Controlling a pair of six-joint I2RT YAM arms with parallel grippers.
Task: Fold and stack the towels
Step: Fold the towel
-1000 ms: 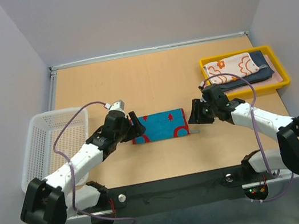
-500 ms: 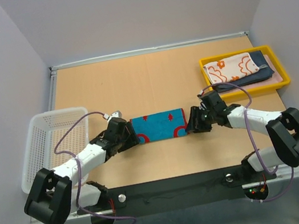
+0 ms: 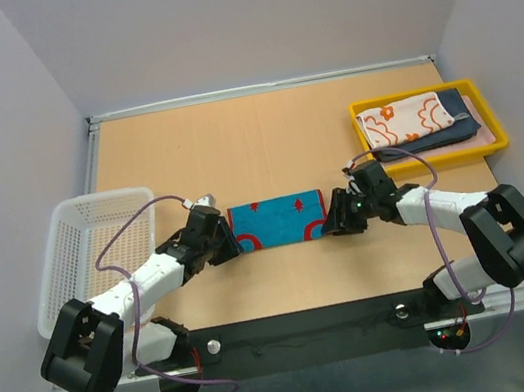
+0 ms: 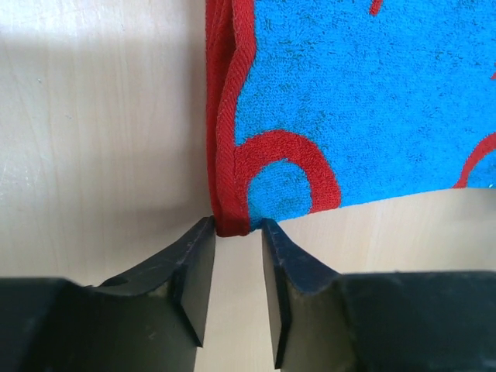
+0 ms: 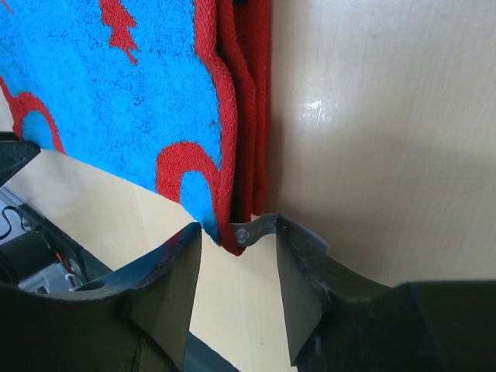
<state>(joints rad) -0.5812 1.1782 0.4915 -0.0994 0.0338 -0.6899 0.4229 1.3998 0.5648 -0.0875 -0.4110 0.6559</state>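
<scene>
The blue towel with red patterns [image 3: 279, 220] lies folded in a flat strip at the table's middle. My left gripper [image 3: 233, 246] is at its near left corner. In the left wrist view the fingertips [image 4: 203, 232] are close together and pinch the red corner of the towel [image 4: 349, 101]. My right gripper [image 3: 332, 225] is at the near right corner. In the right wrist view its jaws [image 5: 236, 229] stand apart astride the corner of the towel [image 5: 116, 101] and its grey label [image 5: 256, 230]. An orange-patterned towel [image 3: 401, 119] lies on a navy towel [image 3: 463, 128].
The yellow tray [image 3: 423, 91] at the back right holds the two folded towels. A white mesh basket [image 3: 79, 251] stands at the left edge, close behind my left arm. Purple cables loop over both arms.
Both grippers have dropped and moved in to the towel's near corners. The towel lies as before.
</scene>
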